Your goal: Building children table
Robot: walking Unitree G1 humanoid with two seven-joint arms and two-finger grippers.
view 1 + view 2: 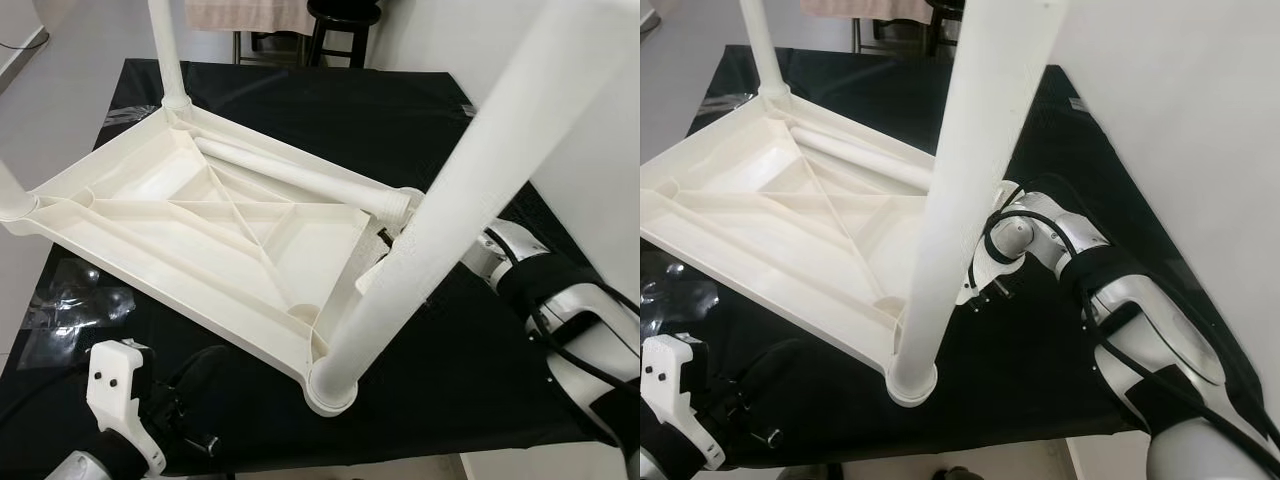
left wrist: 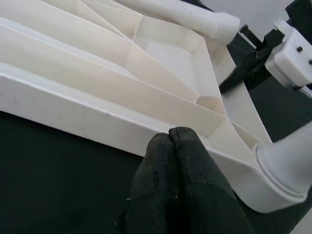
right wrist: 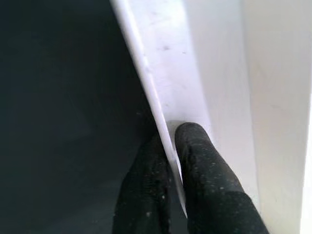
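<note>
Black cloth (image 1: 330, 120) carries the upturned white table (image 1: 200, 235), ribbed underside showing, legs up. Right gripper (image 3: 174, 139) pinches its right rim; left gripper (image 2: 170, 141), fingers together, sits near.

- A black cloth (image 1: 330, 120) covers the work surface.
- A dark stool (image 1: 340, 25) stands beyond its far edge.
- A beige fabric (image 1: 250, 14) hangs just beside the stool.
- Grey floor (image 1: 70, 90) lies to the left.

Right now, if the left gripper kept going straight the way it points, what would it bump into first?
Most likely the side wall of the upside-down white table top, which stands just ahead of the shut left gripper. How far apart they are is hard to judge.
</note>
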